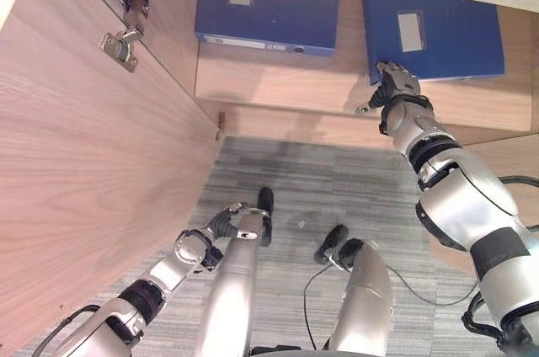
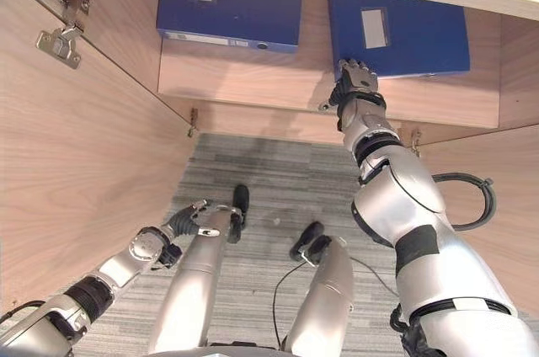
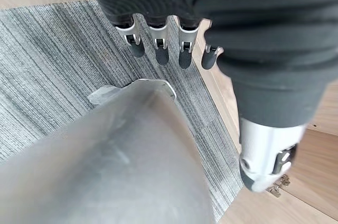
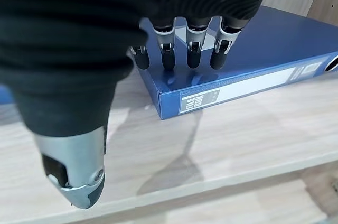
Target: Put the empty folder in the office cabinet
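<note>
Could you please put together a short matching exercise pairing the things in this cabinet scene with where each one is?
Things:
1. right hand
2. left hand
3. left folder
4. hinge

Places:
A. on the open cabinet door
B. flat on the shelf, away from both hands
C. fingertips on the corner of the right folder
D. low, over the grey carpet

Pairs: 1-C, 2-D, 3-B, 4-A
</note>
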You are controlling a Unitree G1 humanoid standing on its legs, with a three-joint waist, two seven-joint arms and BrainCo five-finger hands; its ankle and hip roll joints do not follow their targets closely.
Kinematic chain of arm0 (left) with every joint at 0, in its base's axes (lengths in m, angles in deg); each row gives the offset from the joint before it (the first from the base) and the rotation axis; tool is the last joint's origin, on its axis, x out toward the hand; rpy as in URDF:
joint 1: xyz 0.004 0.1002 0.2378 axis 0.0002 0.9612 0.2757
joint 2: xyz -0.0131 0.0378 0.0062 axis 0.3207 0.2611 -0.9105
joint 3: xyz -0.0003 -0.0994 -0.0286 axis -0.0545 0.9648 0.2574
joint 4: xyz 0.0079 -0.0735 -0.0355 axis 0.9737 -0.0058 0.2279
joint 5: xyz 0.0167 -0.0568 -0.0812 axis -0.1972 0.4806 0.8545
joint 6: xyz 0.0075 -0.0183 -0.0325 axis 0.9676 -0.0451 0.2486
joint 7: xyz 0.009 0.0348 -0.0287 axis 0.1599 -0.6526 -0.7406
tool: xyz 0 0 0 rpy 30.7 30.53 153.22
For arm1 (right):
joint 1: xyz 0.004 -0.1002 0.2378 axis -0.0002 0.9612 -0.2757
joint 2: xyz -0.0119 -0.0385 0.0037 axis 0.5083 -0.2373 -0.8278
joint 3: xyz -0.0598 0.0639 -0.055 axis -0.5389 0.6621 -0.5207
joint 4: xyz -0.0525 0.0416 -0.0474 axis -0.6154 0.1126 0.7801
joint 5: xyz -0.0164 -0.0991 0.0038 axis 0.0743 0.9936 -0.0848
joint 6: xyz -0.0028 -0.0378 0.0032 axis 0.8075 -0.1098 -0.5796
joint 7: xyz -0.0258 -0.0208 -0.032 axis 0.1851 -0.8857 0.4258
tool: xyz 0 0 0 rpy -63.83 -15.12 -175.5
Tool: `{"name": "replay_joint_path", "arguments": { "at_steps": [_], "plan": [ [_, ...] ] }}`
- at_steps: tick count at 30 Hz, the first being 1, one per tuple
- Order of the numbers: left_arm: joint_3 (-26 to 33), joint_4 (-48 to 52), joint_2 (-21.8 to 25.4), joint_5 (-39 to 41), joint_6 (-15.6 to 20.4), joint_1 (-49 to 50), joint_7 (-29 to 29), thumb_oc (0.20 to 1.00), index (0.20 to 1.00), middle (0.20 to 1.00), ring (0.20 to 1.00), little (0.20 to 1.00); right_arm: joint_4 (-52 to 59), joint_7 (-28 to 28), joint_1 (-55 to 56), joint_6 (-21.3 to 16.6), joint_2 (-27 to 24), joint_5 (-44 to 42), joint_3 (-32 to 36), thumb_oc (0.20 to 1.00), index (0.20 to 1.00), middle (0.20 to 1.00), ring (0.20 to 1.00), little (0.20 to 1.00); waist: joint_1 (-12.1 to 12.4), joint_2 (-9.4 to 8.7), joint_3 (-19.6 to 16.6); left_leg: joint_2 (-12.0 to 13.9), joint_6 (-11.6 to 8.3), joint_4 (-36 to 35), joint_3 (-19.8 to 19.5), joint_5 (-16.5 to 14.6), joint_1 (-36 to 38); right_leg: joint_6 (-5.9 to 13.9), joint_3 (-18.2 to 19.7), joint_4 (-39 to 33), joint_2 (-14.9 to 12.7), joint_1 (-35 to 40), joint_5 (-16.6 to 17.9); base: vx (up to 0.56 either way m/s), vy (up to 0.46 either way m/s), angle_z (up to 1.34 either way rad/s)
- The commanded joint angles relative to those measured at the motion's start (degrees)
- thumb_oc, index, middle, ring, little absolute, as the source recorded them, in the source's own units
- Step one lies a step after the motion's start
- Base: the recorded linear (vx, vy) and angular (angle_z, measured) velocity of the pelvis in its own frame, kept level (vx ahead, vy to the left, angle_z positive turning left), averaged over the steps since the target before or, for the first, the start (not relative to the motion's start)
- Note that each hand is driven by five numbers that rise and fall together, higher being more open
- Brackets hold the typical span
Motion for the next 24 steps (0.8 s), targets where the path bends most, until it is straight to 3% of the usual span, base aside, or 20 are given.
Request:
{"name": "replay_joint_path", "arguments": {
  "at_steps": [1, 9, 14, 24],
  "plan": [
    [-1.8, 1.9, -1.3, -0.9, 1.0, -1.1, 0.8, 1.0, 1.0, 1.0, 1.0, 1.0, -3.4, 4.0, -0.5, 0.4, -2.2, -3.6, -0.8, 1.0, 1.0, 1.0, 1.0, 1.0, 1.5, 3.01, 0.6, -0.1, 1.97, -2.5, 2.7, -7.4, 2.7, -1.7, -1.6, 0.2, 0.7, -8.3, 7.5, 0.01, -0.001, 0.04],
    [-1.8, 3.8, -0.9, 1.1, 1.2, -1.4, 0.4, 1.0, 1.0, 1.0, 1.0, 1.0, -1.1, 3.4, -4.4, -1.2, -4.4, -10.8, 1.3, 1.0, 1.0, 1.0, 1.0, 1.0, 3.7, 4.48, 1.1, 0.0, 1.99, 0.1, 2.6, -7.1, -1.7, -1.95, -1.6, 2.3, -0.3, -11.8, 6.9, 0.0, -0.004, 0.07],
    [-1.9, 3.5, -1.0, 1.1, 0.9, -0.4, 1.2, 1.0, 1.0, 1.0, 1.0, 1.0, -0.8, 3.7, -4.6, -0.6, -6.2, -11.5, 1.0, 1.0, 1.0, 1.0, 1.0, 1.0, 4.5, 5.04, 1.1, 0.0, 2.12, 0.8, 2.7, -7.1, -2.6, -2.08, -0.5, 3.4, -0.5, -13.2, 6.8, 0.01, 0.011, 0.03],
    [-3.9, 3.0, -0.8, 0.7, 0.0, -2.1, 1.0, 1.0, 1.0, 1.0, 1.0, 1.0, -3.8, 4.5, -7.0, 0.8, -4.6, -10.3, -0.1, 1.0, 1.0, 1.0, 1.0, 1.0, 4.6, 5.51, 0.7, -0.3, 2.05, 1.5, 2.6, -7.2, -3.2, -2.27, 0.0, 4.8, -0.6, -14.6, 6.3, 0.0, -0.001, 0.01]
  ]
}}
